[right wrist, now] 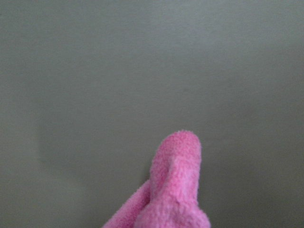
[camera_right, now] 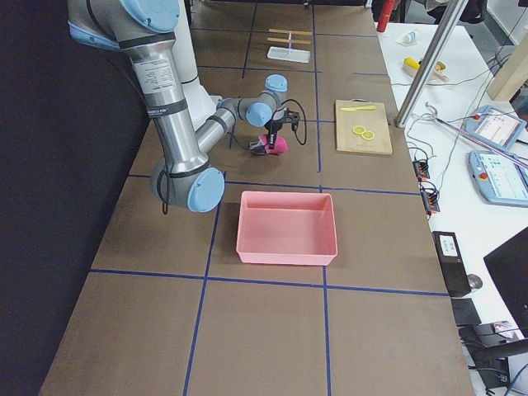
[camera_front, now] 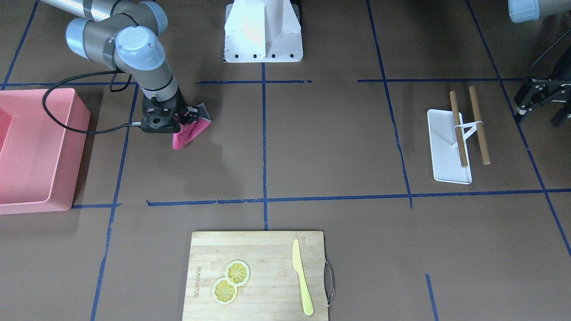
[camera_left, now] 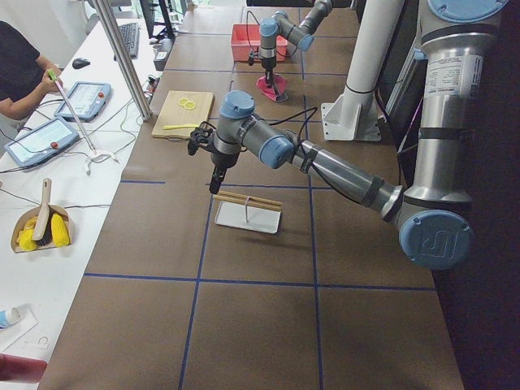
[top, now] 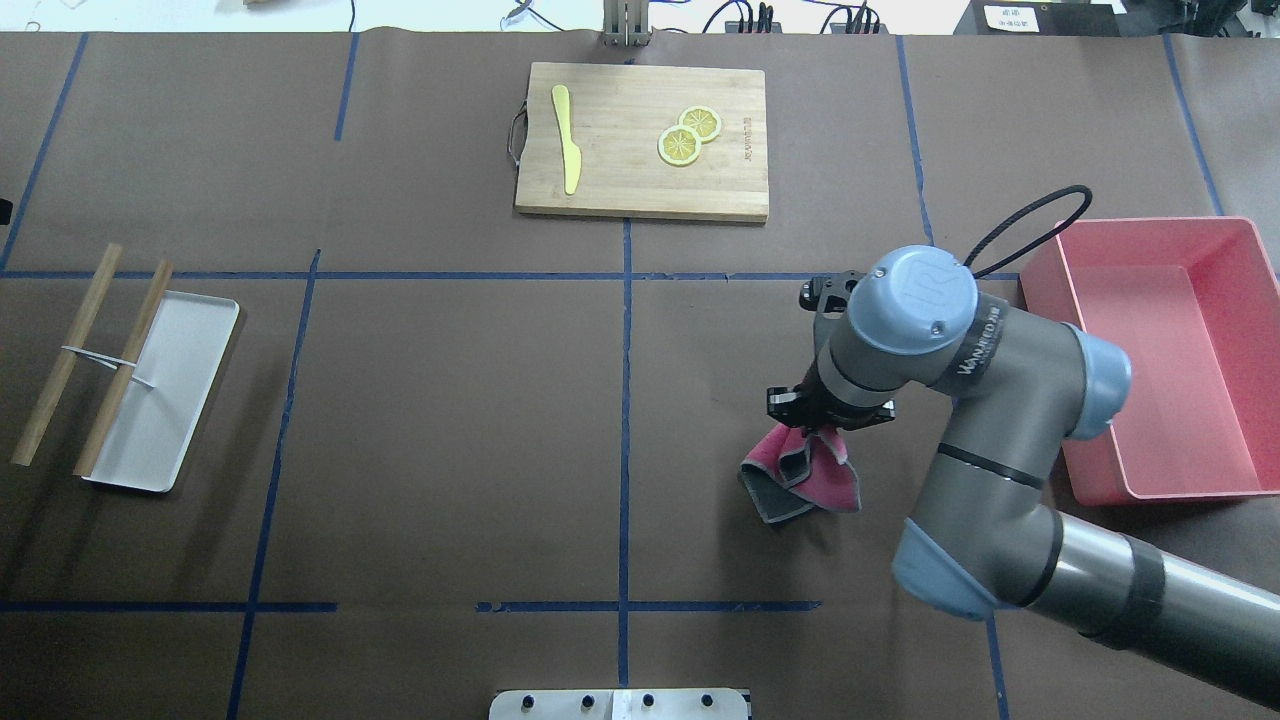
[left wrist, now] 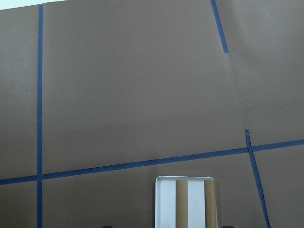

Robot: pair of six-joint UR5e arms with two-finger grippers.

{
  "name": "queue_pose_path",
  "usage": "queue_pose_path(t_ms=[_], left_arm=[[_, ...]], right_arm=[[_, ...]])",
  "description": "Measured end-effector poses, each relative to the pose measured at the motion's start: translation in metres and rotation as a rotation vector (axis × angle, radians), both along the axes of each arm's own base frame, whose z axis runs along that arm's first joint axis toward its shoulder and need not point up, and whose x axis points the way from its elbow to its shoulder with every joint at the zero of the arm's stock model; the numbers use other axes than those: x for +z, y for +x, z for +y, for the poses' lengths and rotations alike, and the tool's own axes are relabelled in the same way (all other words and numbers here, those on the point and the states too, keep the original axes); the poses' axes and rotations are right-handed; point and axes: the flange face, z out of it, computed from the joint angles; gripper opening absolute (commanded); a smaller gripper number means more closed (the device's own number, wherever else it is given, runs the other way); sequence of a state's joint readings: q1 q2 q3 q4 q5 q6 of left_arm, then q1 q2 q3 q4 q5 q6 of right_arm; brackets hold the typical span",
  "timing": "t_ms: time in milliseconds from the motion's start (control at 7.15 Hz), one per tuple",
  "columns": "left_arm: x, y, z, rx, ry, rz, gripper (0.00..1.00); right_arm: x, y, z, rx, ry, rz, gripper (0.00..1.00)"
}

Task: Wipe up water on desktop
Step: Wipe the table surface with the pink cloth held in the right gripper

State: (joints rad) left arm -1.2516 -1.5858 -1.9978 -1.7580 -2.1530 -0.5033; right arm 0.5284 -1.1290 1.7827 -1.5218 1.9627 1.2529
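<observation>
The desktop [camera_front: 330, 142] is dark brown with blue tape lines; it also shows in the overhead view [top: 450, 420]. My right gripper [camera_front: 187, 117] is shut on a pink and grey cloth [camera_front: 192, 131] and holds it down at the desktop, near the pink bin. In the overhead view the cloth [top: 800, 475] hangs crumpled under the right gripper [top: 815, 425]. The right wrist view shows only a pink fold [right wrist: 175, 190] over the brown surface. I see no clear water, only a faint darker patch beside the cloth. My left gripper [camera_front: 539, 117] is open and empty, hovering by the white tray.
A pink bin [camera_front: 80, 133] stands close on the right arm's side. A white tray [camera_front: 446, 151] holds two wooden sticks [camera_front: 459, 129]. A bamboo cutting board [camera_front: 258, 254] with lemon slices [camera_front: 236, 272] and a yellow knife [camera_front: 301, 276] sits at the far edge. The robot base [camera_front: 263, 44] is opposite.
</observation>
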Motion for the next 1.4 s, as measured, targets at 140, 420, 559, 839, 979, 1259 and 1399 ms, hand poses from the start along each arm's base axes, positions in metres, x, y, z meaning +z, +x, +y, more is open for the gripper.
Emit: queue_pose_path(t_ms=[140, 420, 559, 839, 979, 1259, 1399], left_arm=[[0.001, 0.000, 0.000, 0.000, -0.002, -0.001, 0.84], [0.005, 0.000, 0.000, 0.000, -0.009, -0.003, 0.84], [0.005, 0.001, -0.001, 0.001, -0.011, -0.003, 0.84], [0.006, 0.001, -0.001, 0.002, -0.011, -0.003, 0.84], [0.006, 0.002, -0.001, 0.003, -0.011, -0.003, 0.84], [0.005, 0.002, -0.001, 0.003, -0.011, -0.003, 0.85], [0.005, 0.002, -0.001, 0.003, -0.010, -0.003, 0.86]], right_arm=[[-0.027, -0.029, 0.002, 0.020, -0.028, -0.022, 0.00], [-0.066, -0.069, 0.003, 0.048, -0.057, -0.045, 0.00], [-0.079, -0.081, 0.002, 0.058, -0.065, -0.049, 0.00], [-0.058, -0.058, 0.004, 0.063, -0.063, -0.042, 0.00], [-0.033, -0.023, 0.008, 0.052, -0.043, -0.036, 0.00], [0.016, 0.057, 0.004, 0.015, 0.010, -0.010, 0.00], [0.037, 0.100, -0.006, 0.003, 0.017, -0.004, 0.00]])
